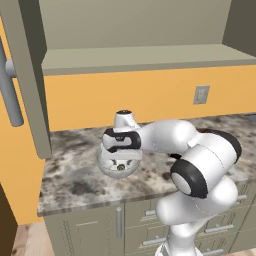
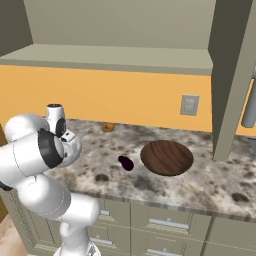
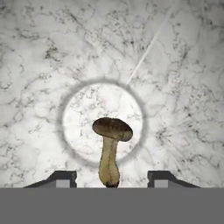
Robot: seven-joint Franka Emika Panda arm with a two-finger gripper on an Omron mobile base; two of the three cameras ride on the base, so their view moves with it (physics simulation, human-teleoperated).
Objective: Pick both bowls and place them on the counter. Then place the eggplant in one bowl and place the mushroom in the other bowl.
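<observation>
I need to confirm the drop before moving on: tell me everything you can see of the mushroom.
The mushroom has a dark brown, slightly domed cap on a pale tan, gently curved stem. In the hand view it sits inside the grey-white marbled bowl, over its round flat bottom, between the tips of the gripper, whose fingers stand apart on either side without touching it. Whether it rests on the bowl or is falling cannot be told.

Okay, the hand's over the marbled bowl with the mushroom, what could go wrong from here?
1. The mushroom stands between parted fingertips; it may not have dropped clear and could ride back up.
2. The hand sits down at the marbled bowl; lifting off-centre might nudge it.
3. The eggplant lies outside the wooden bowl.
</observation>
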